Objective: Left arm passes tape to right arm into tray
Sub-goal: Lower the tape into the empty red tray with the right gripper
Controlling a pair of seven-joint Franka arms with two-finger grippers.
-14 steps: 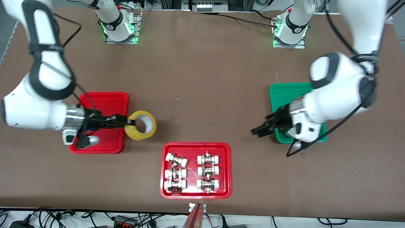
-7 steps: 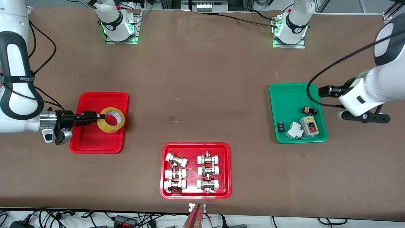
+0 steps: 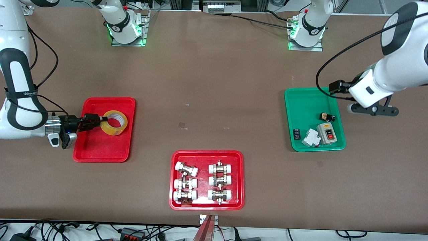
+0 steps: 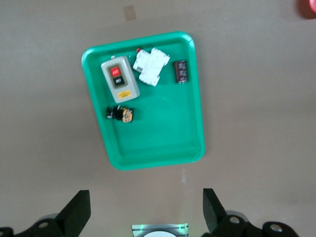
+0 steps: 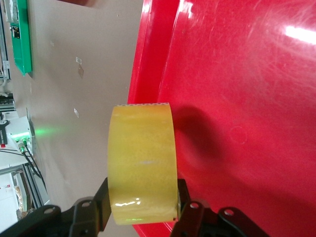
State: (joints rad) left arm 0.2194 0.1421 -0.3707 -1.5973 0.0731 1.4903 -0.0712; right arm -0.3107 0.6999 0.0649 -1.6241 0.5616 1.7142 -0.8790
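Observation:
The yellow tape roll (image 3: 113, 132) is held tilted by my right gripper (image 3: 100, 119), whose fingers are shut across the ring's wall. It hangs low over the plain red tray (image 3: 100, 150), at the tray's side toward the table's middle. I cannot tell whether it touches the tray floor. In the right wrist view the tape (image 5: 143, 163) sits between the two black fingers (image 5: 96, 205), with the red tray (image 5: 237, 98) under it. My left gripper (image 3: 338, 86) is open and empty over the green tray's edge, and it also shows in the left wrist view (image 4: 146, 212).
A green tray (image 3: 301, 100) holds a grey switch box (image 3: 327, 133) and small electrical parts. It also shows in the left wrist view (image 4: 158, 143). A second red tray (image 3: 206, 205) of white-capped metal fittings lies near the front camera.
My right gripper has carried the tape from beside the red tray's edge to over the tray and lower. My left arm has drawn back and risen over the green tray's outer edge.

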